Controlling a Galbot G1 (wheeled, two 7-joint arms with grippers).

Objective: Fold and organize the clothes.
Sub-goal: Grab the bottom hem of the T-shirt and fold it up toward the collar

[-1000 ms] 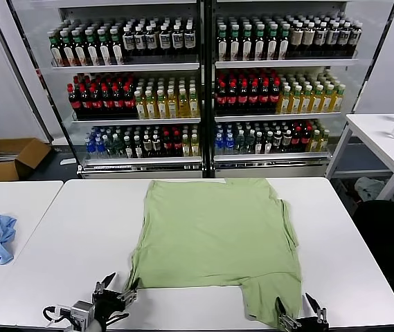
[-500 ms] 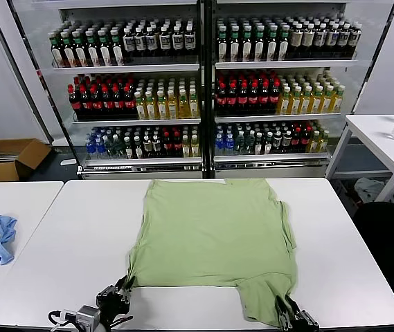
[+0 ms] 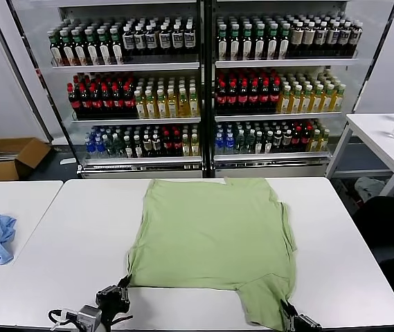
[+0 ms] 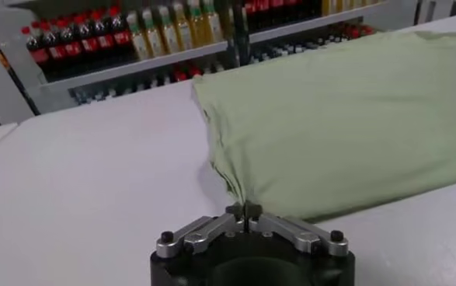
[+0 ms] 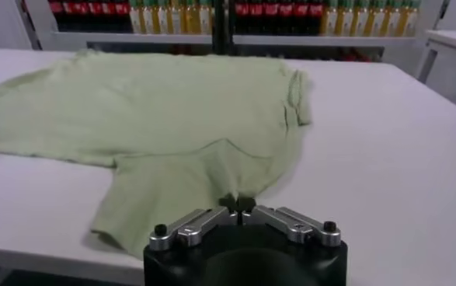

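Both grippers just went from spread wide to pinched shut on the near edge of the green shirt (image 3: 214, 235), so the grab looks done and the fold can probably start. The left gripper (image 4: 244, 208) nips the near left corner, and the right gripper (image 5: 238, 204) has the sleeve edge. The shirt lies flat on the white table (image 3: 72, 256), back up.
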